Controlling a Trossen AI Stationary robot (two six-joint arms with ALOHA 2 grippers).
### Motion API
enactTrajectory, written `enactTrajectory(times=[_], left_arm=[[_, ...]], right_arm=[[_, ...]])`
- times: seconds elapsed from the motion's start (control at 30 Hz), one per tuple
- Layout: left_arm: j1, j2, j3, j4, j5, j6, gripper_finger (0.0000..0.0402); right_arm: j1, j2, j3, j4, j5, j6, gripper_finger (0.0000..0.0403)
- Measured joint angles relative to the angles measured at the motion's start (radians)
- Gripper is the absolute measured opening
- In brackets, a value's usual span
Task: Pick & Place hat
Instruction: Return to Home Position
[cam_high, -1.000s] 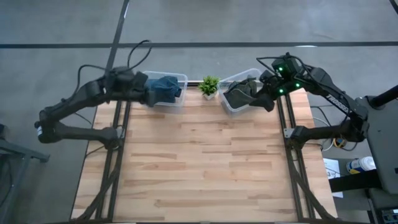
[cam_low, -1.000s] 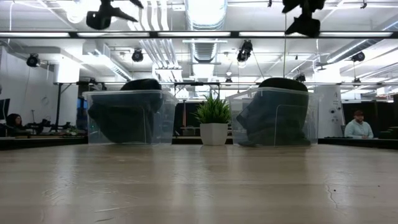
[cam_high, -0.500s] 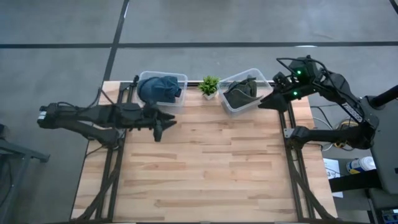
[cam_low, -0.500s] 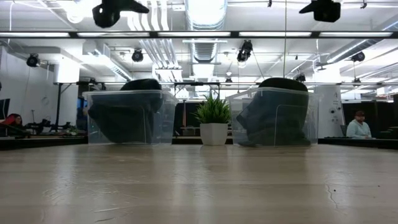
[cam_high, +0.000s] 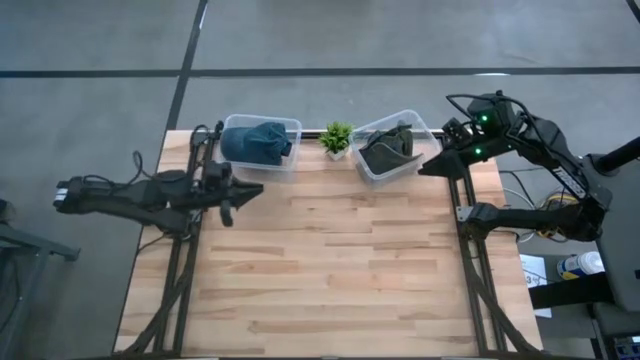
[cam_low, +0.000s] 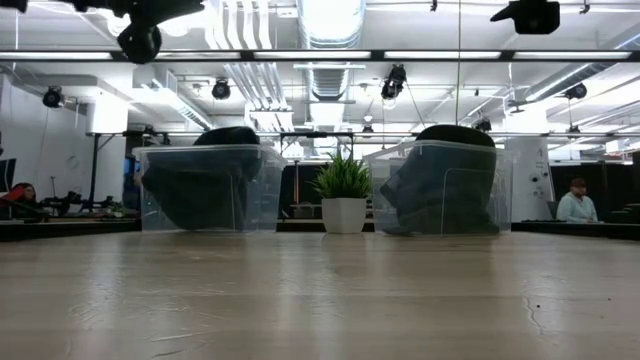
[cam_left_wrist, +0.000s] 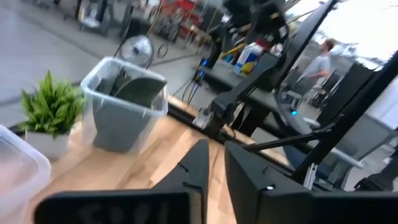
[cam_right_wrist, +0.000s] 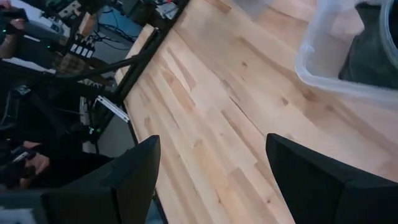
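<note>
A blue hat (cam_high: 257, 142) lies in the clear left bin (cam_high: 292, 160) at the table's far edge. A dark hat (cam_high: 388, 150) lies in the clear right bin (cam_high: 412, 123); the left wrist view shows this hat (cam_left_wrist: 134, 90) too. My left gripper (cam_high: 240, 192) hangs above the table's left side, on the near side of the left bin. Its fingers (cam_left_wrist: 198, 168) are nearly together with nothing between them. My right gripper (cam_high: 432, 165) stands open at the table's right edge beside the right bin, its fingers (cam_right_wrist: 134, 180) wide apart and empty.
A small potted plant (cam_high: 336, 138) stands between the two bins. Bare wooden boards (cam_high: 330, 270) fill the middle and near part of the table. The arms' dark frames (cam_high: 185, 270) run along both side edges. People sit in the room behind the table (cam_low: 575, 200).
My left gripper has drawn back from the left bin toward the table's left and near side, and its fingers have come together. The blue hat stays in the bin. My right gripper has moved off the right bin toward the table's right edge, still open.
</note>
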Motion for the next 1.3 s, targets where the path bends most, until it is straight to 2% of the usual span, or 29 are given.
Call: enactTrajectory(times=[0.17,0.27,0.47,0.67,0.83,1.1,1.23,1.3], left_arm=[[0.000,-0.112,-0.137,0.130,0.061,0.021,0.0005],[0.000,-0.169,-0.238,0.237,0.095,0.014,0.0002],[0.000,-0.266,-0.444,0.550,0.125,-0.001,0.0000],[0.000,-0.335,-0.579,0.791,0.126,0.001,0.0000],[0.000,-0.382,-0.576,0.774,0.145,0.073,0.0000],[0.000,-0.489,-0.579,0.721,0.247,0.156,0.0000],[0.000,-0.567,-0.579,0.652,0.249,0.204,0.0000],[0.000,-0.565,-0.579,0.632,0.256,0.207,0.0000]], right_arm=[[0.000,0.013,-0.001,-0.010,0.000,0.024,0.0286],[0.000,0.018,-0.002,-0.008,0.001,0.023,0.0286],[0.000,0.031,-0.004,-0.007,0.003,-0.007,0.0286],[0.000,0.032,-0.004,-0.007,0.003,-0.009,0.0286],[0.000,0.032,-0.004,-0.007,0.003,-0.011,0.0286],[0.000,0.035,-0.004,-0.006,0.024,-0.008,0.0286],[0.000,0.042,-0.004,-0.004,0.027,-0.007,0.0286],[0.000,0.044,-0.004,-0.003,0.027,-0.008,0.0286]])
